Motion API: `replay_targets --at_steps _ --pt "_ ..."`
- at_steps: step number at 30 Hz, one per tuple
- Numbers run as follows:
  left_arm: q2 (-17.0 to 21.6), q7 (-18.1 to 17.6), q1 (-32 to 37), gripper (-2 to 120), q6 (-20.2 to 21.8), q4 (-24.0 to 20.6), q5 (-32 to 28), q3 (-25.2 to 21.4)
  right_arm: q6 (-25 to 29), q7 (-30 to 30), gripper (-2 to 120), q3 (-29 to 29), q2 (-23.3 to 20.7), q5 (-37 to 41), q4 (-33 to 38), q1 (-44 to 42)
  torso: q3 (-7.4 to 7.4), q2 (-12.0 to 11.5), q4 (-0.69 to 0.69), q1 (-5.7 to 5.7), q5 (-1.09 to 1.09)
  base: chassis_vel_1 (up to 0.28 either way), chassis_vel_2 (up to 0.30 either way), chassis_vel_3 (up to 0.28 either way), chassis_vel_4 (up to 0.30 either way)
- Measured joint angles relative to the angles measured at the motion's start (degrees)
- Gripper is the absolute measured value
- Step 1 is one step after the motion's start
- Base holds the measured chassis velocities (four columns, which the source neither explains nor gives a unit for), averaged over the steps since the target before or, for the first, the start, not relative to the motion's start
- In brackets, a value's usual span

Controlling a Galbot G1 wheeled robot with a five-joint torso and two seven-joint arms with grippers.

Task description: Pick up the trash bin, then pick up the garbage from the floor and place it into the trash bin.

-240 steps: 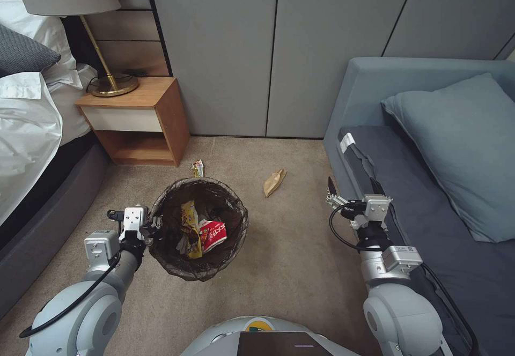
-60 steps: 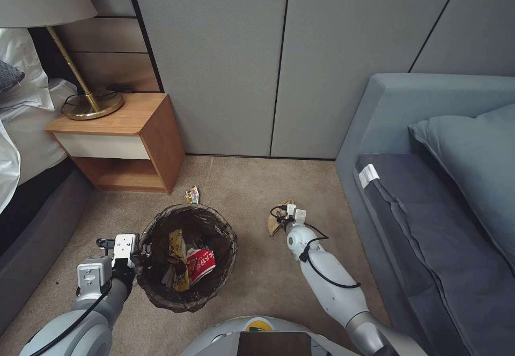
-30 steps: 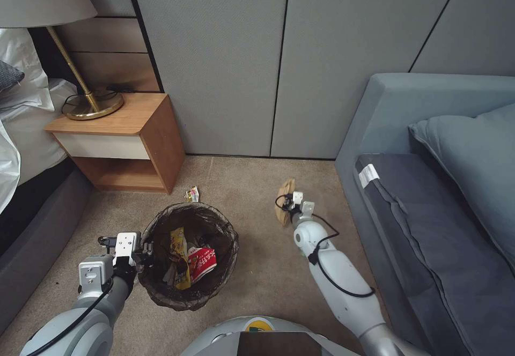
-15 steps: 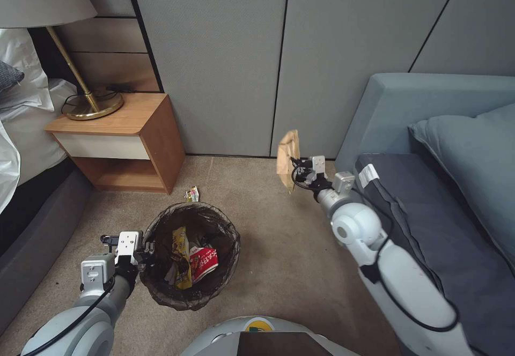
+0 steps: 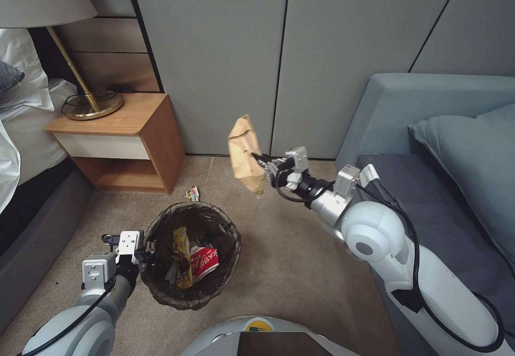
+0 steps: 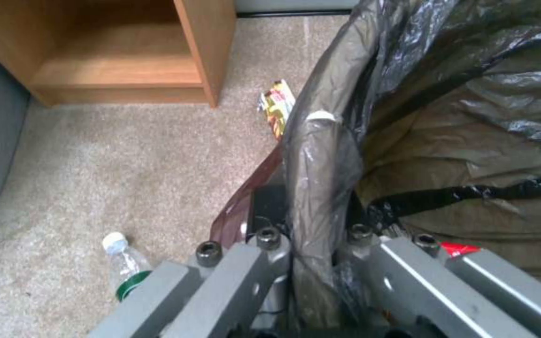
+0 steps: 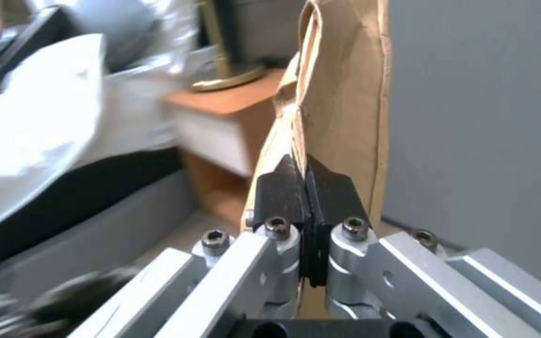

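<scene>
Two claws | right claw (image 5: 261, 161) pinching brown paper scrap (image 5: 245, 154) | left claw (image 5: 146, 250) clamping trash bin (image 5: 161, 286) rim

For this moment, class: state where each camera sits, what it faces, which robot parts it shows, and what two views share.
Head view: on the head, looking down at the carpet; both arms, left gripper on the trash bin rim, right gripper holding the brown paper scrap aloft.
Left wrist view: facing floor and nightstand; gripper clamps the bin rim.
Right wrist view: faces the scrap, bed beyond.
Shared: head and left wrist show the yellow wrapper.
</scene>
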Motion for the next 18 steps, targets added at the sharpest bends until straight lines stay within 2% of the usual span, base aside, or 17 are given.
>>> replay_targets --at_steps 3,12,18 --pt "-0.11 0.00 -0.13 2 0.07 0.00 0.02 0.13 -1.28 0.16 0 -3.88 -0.70 1.65 0.70 2.83 0.00 0.00 0.01 0.00 0.00 0.000 0.000 0.000 0.000" --pt "-0.07 -0.01 -0.59 2 0.15 0.00 0.00 0.16 -3.19 -0.01 0 -8.84 -2.34 5.00 2.83 5.94 0.00 0.00 -0.01 0.00 -0.01 0.000 0.000 0.000 0.000" --pt "0.04 0.00 -1.27 2 0.18 0.00 -0.03 0.43 -4.08 0.21 0 -16.97 -2.83 6.25 3.33 11.31 0.00 0.00 0.01 0.00 -0.01 0.000 0.000 0.000 0.000"
